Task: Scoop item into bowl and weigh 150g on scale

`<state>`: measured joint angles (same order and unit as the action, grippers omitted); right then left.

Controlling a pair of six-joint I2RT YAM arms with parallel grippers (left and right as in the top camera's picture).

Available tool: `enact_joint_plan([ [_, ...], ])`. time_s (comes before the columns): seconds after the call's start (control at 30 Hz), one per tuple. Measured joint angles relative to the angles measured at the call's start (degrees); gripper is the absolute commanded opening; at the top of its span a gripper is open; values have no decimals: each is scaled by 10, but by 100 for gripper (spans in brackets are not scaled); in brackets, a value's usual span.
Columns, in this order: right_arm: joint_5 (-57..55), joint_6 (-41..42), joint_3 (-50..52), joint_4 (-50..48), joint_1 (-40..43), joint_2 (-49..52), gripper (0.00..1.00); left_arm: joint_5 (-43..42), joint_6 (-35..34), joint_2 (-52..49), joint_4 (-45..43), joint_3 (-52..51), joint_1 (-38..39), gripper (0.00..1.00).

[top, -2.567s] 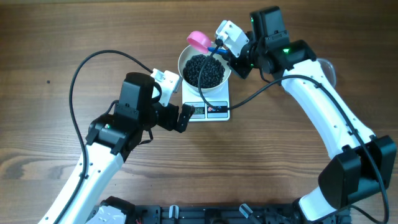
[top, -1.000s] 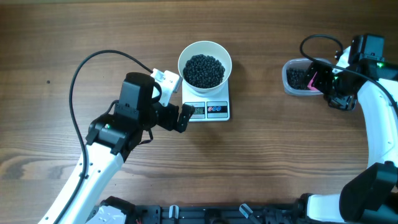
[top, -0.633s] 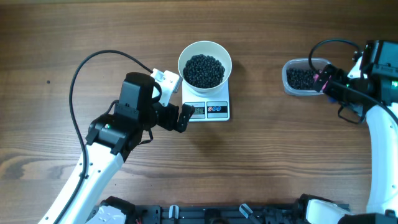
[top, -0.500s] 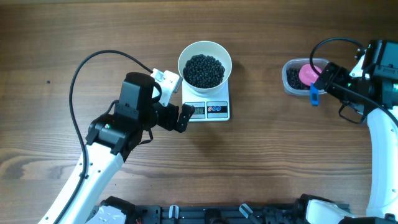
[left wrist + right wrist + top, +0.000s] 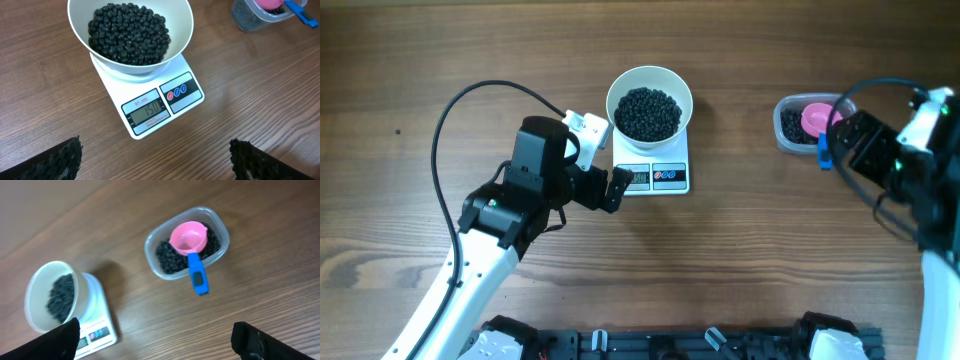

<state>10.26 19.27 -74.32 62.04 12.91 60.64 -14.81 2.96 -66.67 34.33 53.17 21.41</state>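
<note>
Left wrist view is showing the bowl (image 5: 181, 25) sitting on the scale (image 5: 189, 67), heaped with beans (image 5: 129, 34). The display (image 5: 146, 109) is reading 150, so I'm judging the weighing as done. The scoop (image 5: 189, 239) is lying in the container (image 5: 221, 226), well right of the scale, its blue handle hanging over the rim. Nothing seems to be left except perhaps pulling the arms away.

The left gripper (image 5: 154, 150) is hovering just left of the scale, fingers spread wide and carrying nothing. The right gripper (image 5: 155, 330) is hanging well right of the scale, also gaping wide and empty.

Only fingertips are showing in each wrist view. The bowl is covering most of the scale's top, the display's unit is too small to read, and the right arm is running blurred off the overhead view's edge.
</note>
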Motion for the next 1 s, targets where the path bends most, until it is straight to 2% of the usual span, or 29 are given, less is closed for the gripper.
enact_joint_plan([
  [0.23, 48, -5, 0, 106, 0, -169, 100, 0, 0, 0, 0, 0, 0, 100],
  [0.43, 62, 1, 0, 169, 0, -188, 100, 0, 0, 0, 0, 0, 0, 100],
  [0.6, 63, -77, 1, 92, 0, -188, 100, 0, 0, 0, 0, 0, 0, 100],
  [0.77, 64, -112, 22, 14, -28, -200, 100, 0, 0, 0, 0, 0, 0, 100],
  [0.8, 62, -125, 66, -48, -45, -226, 100, 0, 0, 0, 0, 0, 0, 100],
  [1.0, 56, -140, 315, -275, -61, -400, 100, 0, 0, 0, 0, 0, 0, 100],
])
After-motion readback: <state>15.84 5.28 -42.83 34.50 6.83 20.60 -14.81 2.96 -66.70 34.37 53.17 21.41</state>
